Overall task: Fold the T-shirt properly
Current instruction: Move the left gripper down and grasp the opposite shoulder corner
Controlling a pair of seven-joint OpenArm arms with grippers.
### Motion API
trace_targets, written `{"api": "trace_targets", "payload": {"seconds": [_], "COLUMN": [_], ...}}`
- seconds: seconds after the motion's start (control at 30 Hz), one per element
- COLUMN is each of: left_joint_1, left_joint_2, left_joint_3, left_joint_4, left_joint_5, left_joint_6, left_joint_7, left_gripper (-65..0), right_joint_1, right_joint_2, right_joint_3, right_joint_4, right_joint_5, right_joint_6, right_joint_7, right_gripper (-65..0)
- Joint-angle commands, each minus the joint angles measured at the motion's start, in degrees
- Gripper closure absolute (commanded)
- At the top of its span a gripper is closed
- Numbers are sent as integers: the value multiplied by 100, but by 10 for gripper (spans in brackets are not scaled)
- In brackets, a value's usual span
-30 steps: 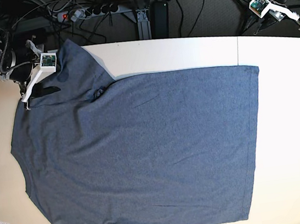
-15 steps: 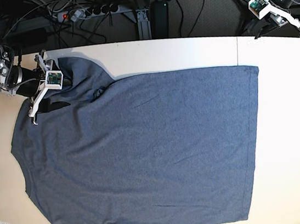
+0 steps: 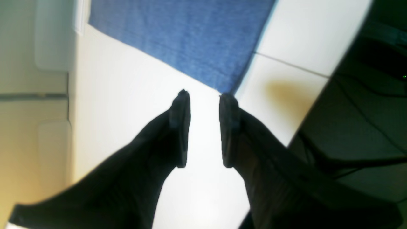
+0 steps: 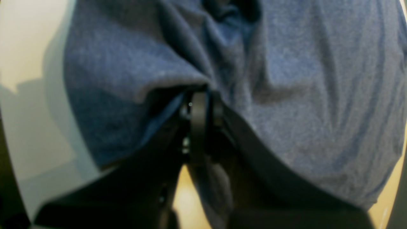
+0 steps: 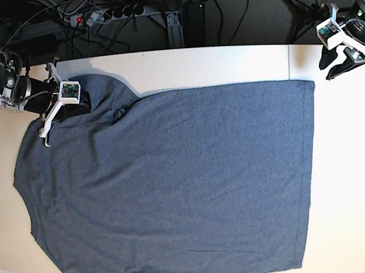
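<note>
T-shirt lies flat across the desk, plain side up, hem toward the desk's right edge, sleeves toward the left. Right gripper at the far-left sleeve, jaws pinched together on a bunched fold of sleeve fabric; both fingers show on top of the cloth. Left gripper hangs above the far-right desk corner, fingers parted and empty; the hem corner appears just beyond the fingertips, apparently not touching.
</note>
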Motion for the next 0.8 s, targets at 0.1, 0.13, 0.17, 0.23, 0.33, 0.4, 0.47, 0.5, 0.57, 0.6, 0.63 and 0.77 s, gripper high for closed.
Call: {"api": "trace_targets", "payload": {"seconds": [0.1,0.13,0.17,0.23,0.33,0.4,0.47,0.5,0.57,0.6,0.63,0.77], "left_joint_1": [-131,-179,-232,-404,-765,-1056,-1408,-1596,-1967,-2149,-2319,-2914], "left_joint_2": [-245,-251,-258,-258,-258,-258,-258,-258,-258,-258,-258,-273], "left_joint_3": [103,168,251,505,1003,1379,1777,1967,2347,2538,2719,3274], "left_joint_4": [79,79,76,76,7,-140,-352,-476,-728,-848,-960,-1357], "left_joint_5": [28,31,31,31,35,140,308,330,328,330,332,415], "left_joint_6": [-96,-153,-221,-264,-271,-269,-251,-251,-251,-254,-254,-254], "left_joint_7": [-98,-175,-236,-258,-210,-212,-212,-212,-210,-192,-164,-83], "left_gripper": [-241,-258,-265,-268,-268,-268,-268,-268,-268,-268,-268,-268], "right_joint_1": [-101,-101,-101,-101,-101,-101,-101,-101,-101,-101,-101,-101], "right_joint_2": [66,66,66,66,68,68,66,66,66,66,68,68], "right_joint_3": [-101,-103,-103,-101,-103,-101,-101,-101,-101,-101,-101,-101], "right_joint_4": [-181,-181,-184,-181,-188,-188,-190,-190,-190,-190,-190,-190], "right_joint_5": [-295,-295,-295,-295,-295,-295,-295,-295,-295,-295,-295,-295], "right_joint_6": [584,584,586,584,586,586,586,586,586,586,586,586], "right_joint_7": [-793,-796,-796,-796,-798,-798,-798,-798,-796,-798,-798,-798], "right_gripper": [0,0,0,0,0,0,0,0,0,0,0,0]}}
